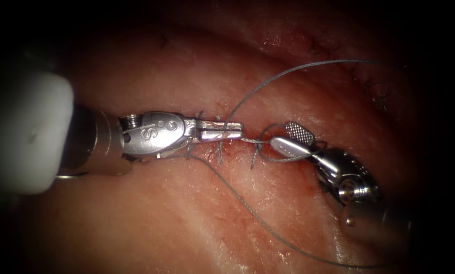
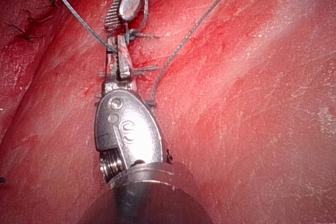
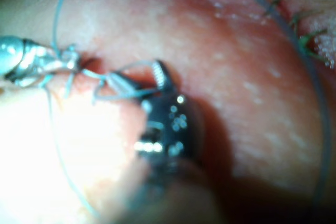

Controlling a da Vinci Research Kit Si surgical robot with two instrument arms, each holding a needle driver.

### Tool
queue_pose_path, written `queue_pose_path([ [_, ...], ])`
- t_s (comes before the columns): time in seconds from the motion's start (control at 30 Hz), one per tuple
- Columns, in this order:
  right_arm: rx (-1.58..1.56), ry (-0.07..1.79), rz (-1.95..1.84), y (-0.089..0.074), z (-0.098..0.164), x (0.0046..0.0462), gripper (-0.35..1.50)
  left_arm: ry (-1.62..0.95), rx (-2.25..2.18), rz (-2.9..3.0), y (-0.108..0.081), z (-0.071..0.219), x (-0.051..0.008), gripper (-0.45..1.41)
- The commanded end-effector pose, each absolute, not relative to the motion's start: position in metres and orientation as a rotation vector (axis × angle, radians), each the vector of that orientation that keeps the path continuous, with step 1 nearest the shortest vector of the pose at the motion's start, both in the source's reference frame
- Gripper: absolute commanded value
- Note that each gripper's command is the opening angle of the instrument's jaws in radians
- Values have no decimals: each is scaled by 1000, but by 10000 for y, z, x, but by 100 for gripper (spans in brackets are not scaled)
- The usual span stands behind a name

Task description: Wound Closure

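Thread point(image 1: 268, 81) sits pinched in my left pincer point(image 1: 237, 133), pressed together over the cut point(image 1: 247, 144) in the tissue point(image 1: 186, 213). My right pincer point(image 1: 288, 137) is spread, holding nothing, its tip just right of the left one and nearer the loop lying between them. I can't make out the needle. Stamped on my left tool: "S".

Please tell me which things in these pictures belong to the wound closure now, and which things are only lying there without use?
In use:
left hand, shut on the thread
right hand, jaws open, with thread looped round it, holding nothing
cut in the tissue, with stitches across it

Lying about:
older stitch row at upper right of the cut
red fluid on the tissue
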State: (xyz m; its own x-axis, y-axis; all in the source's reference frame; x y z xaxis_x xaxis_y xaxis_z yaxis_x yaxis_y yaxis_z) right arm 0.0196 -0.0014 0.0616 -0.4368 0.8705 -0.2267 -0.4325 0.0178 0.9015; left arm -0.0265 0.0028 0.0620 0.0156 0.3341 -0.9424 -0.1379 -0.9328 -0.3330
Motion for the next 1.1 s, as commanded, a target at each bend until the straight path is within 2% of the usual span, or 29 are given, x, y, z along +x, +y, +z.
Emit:
queue_pose_path([
  [0.03,535,1263,1670,-7,621,202,84,-203,-1964,1984,18,622,-270,-45],
  [0.3,729,1157,1875,10,614,199,78,-219,-1975,1986,-2,600,-278,-45],
  [0.6,862,1018,1838,11,603,206,73,-230,-1975,1987,-9,586,-283,-45],
  [0.93,848,984,1774,10,604,244,74,-238,-1983,1982,-10,580,-287,-45],
  [1.03,830,984,1776,14,606,255,71,-238,-1983,1983,-11,580,-287,-45],
  [1.1,817,983,1778,16,608,257,62,-238,-1984,1983,-12,580,-287,-45],
])
